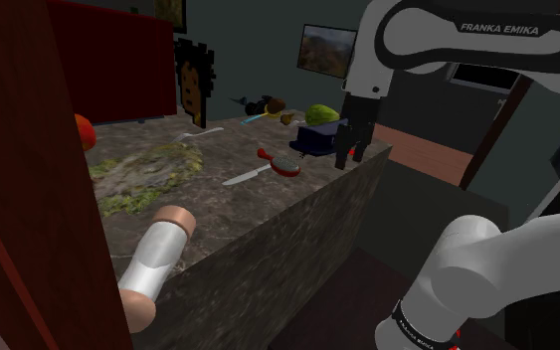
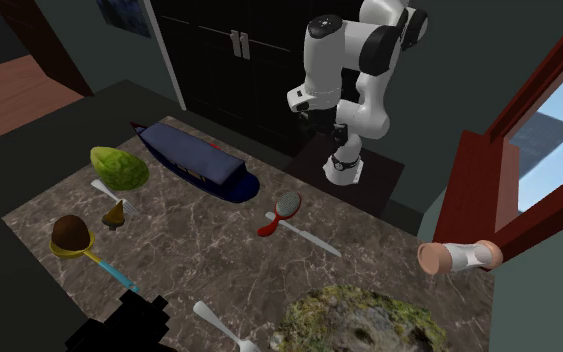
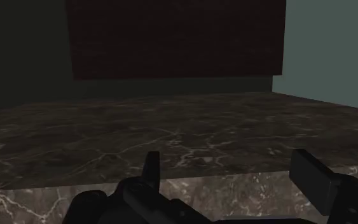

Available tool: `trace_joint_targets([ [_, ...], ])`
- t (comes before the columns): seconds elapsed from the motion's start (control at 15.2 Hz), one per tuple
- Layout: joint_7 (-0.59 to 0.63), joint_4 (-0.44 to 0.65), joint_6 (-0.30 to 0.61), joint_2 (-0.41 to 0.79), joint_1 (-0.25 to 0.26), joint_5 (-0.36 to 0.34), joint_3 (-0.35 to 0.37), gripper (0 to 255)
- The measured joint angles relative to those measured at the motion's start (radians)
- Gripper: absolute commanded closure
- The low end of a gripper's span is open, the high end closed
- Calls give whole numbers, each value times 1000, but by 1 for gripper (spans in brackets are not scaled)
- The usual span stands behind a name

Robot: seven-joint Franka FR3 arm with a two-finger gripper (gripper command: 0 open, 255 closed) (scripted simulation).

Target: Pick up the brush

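In the shoulder view the gripper (image 1: 351, 149) hangs just above the near edge of the marble counter (image 1: 268, 234), its two fingers parted with nothing between them. The single brush (image 1: 281, 164), red-handled with a round pale head, lies flat on the counter at about 9 o'clock from the fingers, near them but apart. One knife (image 1: 248, 176) lies just beyond the brush at 8 o'clock, and one dark blue case (image 1: 317, 137) sits at 9 o'clock from the gripper. In the second exterior view the brush (image 2: 282, 210) is at 7 o'clock from the gripper (image 2: 320, 122), and the knife (image 2: 314, 240) touches or nearly touches its handle end. There is also one green lump (image 2: 119, 167), one scoop (image 2: 75, 238) and one mossy rock (image 2: 364, 320). In the wrist view the fingers (image 3: 311, 179) stand wide apart and hold nothing, over the counter's edge.
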Motion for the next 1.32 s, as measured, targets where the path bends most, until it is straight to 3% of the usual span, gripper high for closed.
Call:
trace_joint_targets([
  [0.53, -103, 80, 152, 194, 30, 1, -36, 0],
  [1.32, -297, 357, 343, 594, 83, 61, -74, 0],
])
